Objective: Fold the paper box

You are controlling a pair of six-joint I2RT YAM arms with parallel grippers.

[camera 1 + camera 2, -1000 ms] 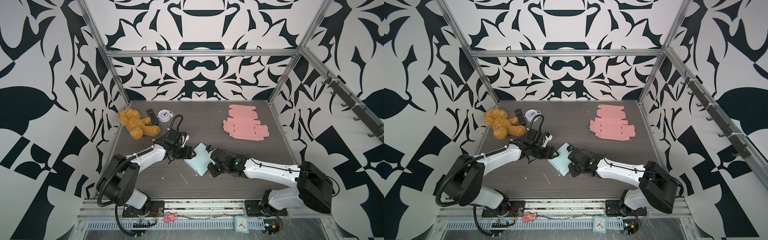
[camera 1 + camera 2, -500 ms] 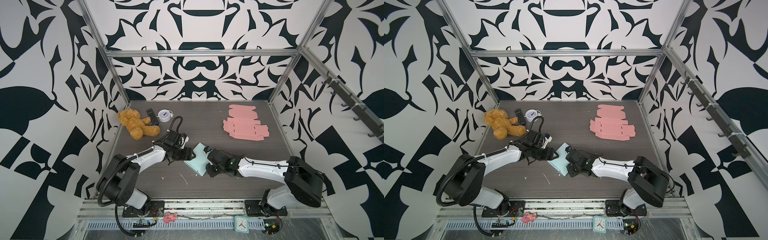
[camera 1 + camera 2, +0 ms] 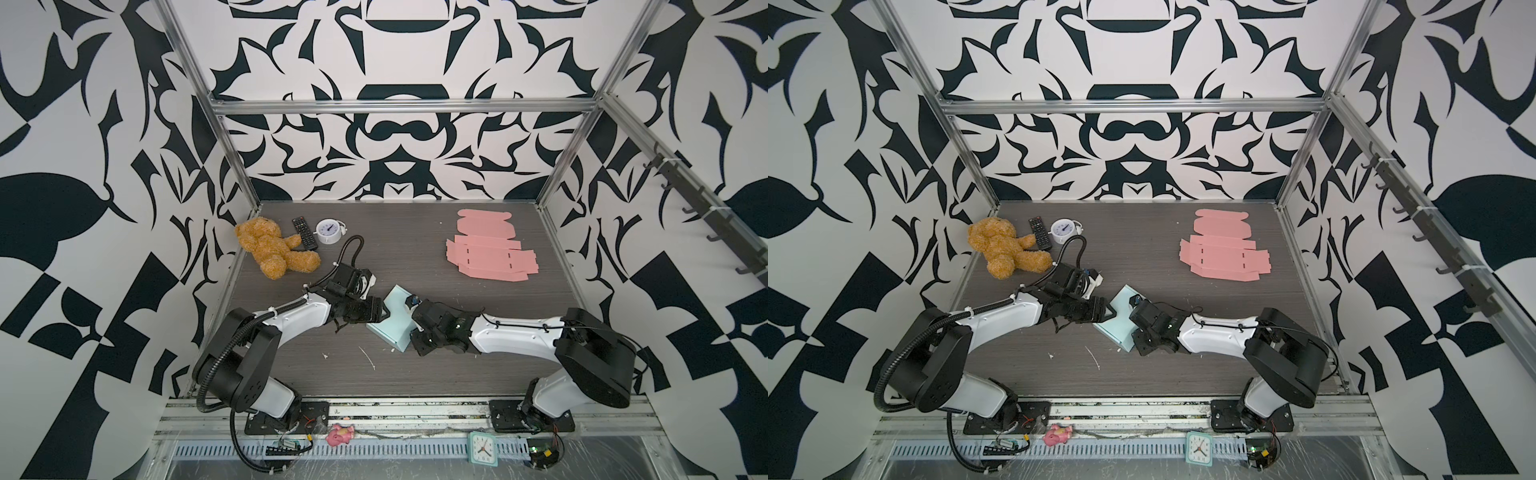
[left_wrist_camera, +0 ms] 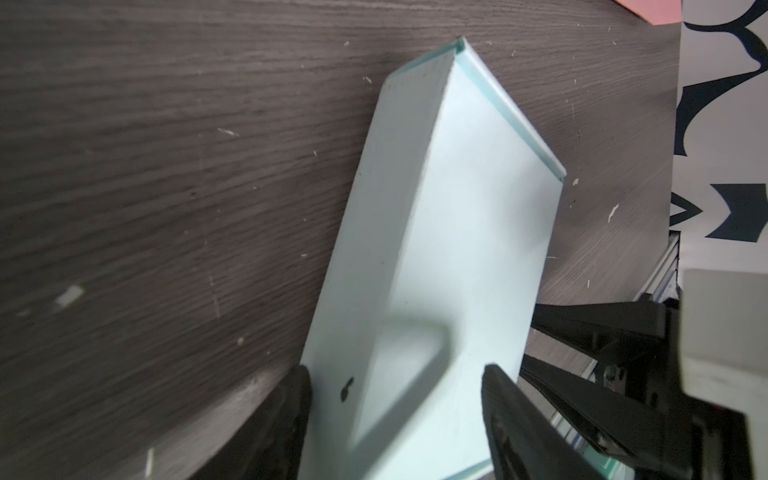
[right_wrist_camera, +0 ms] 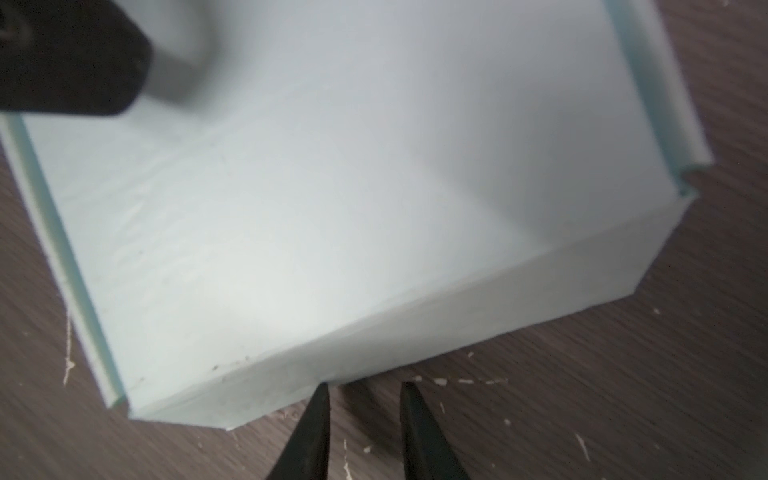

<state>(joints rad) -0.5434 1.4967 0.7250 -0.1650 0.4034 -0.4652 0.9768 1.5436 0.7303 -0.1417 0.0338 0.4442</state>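
**Left gripper** (image 4: 397, 370): the jaws are wide apart, astride one end of the box (image 4: 457, 228). One finger (image 4: 286, 419) sits at the foot of a side wall, touching it or just beside it. The other finger (image 4: 523, 424) hangs over the top face and throws a soft shadow on it. We see no clamp, so we note it as open and holding nothing.

**Right gripper** (image 5: 363, 384): the jaws are a narrow gap apart with nothing between them. The tips stand just outside a long wall of the box, one of them at the wall's lower edge. We cannot tell whether it touches.

**Box:** pale teal, and it looks closed, with the top face flat and the walls upright. It rests on the table (image 3: 415, 382). In both top views the box (image 3: 395, 320) (image 3: 1121, 320) lies askew near the middle of the table, a little toward the front edge. The left gripper is at its left side and the right gripper at its right.

**Farther out:**
- Pink blanks (image 3: 490, 257) lie flat and overlapping near the back right corner.
- At the back left corner we note a bear (image 3: 270, 253), with a remote (image 3: 304, 232) against its arm and a clock (image 3: 329, 231) just beside the remote.
- White scraps (image 3: 368, 357) are scattered between the box and the front edge.
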